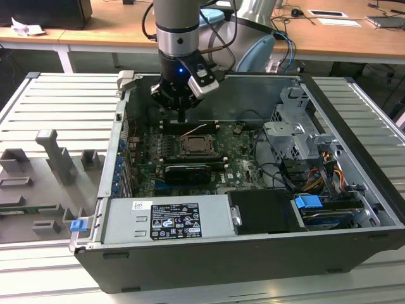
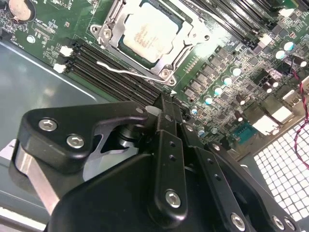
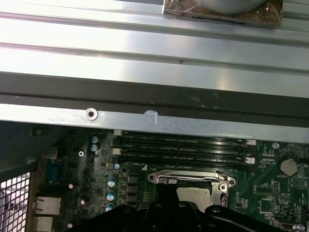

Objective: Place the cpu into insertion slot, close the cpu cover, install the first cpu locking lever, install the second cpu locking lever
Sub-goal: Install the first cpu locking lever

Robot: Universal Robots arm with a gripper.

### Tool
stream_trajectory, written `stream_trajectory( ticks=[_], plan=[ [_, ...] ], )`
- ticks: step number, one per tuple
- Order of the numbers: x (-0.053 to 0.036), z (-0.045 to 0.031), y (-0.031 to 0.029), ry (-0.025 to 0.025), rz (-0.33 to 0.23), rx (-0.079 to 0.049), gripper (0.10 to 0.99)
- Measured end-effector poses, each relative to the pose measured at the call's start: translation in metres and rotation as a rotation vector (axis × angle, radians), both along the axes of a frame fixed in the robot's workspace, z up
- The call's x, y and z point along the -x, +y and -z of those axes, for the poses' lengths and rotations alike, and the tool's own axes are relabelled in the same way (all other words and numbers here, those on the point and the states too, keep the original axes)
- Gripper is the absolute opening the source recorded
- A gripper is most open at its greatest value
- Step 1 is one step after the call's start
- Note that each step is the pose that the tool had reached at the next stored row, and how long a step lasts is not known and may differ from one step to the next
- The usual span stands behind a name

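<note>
The cpu (image 2: pixel 148 30), with its pale silver top, lies in the insertion slot (image 1: pixel 193 147) on the green motherboard inside the open computer case. The cpu cover (image 2: pixel 186 47) lies flat around it as a metal frame. A thin silver locking lever (image 2: pixel 120 70) runs free along the memory slots beside the socket; in the exterior view it (image 1: pixel 197 129) angles upward. My gripper (image 1: pixel 182 118) hangs just behind the socket, above the memory slots, shut with nothing between its fingers (image 2: pixel 163 113). In the first wrist view the socket frame (image 3: pixel 189 177) shows just past the gripper's black body.
A long black ribbed card (image 1: pixel 187 171) lies in front of the socket. The power supply (image 1: pixel 168 218), drive cage (image 1: pixel 296 134) and cables (image 1: pixel 316 180) crowd the case's front and the exterior view's right. The case's metal wall (image 3: pixel 154 118) rises close behind. Grey fixtures (image 1: pixel 56 158) stand outside it.
</note>
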State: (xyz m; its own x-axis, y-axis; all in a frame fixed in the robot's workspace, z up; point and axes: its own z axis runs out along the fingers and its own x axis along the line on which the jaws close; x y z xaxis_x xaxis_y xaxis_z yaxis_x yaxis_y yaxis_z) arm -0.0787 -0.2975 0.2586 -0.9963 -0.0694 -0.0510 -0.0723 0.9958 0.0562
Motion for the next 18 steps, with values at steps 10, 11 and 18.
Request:
stream_trajectory(
  ticks=[10,11,18],
  plan=[
    [-0.0016,0.0019,0.0000,0.0000,0.002,0.000,0.106],
    [-0.0016,0.0020,0.0000,0.0000,0.003,0.000,0.106],
    [-0.0016,0.0030,0.0000,0.0000,0.007,0.000,0.106]
  ],
)
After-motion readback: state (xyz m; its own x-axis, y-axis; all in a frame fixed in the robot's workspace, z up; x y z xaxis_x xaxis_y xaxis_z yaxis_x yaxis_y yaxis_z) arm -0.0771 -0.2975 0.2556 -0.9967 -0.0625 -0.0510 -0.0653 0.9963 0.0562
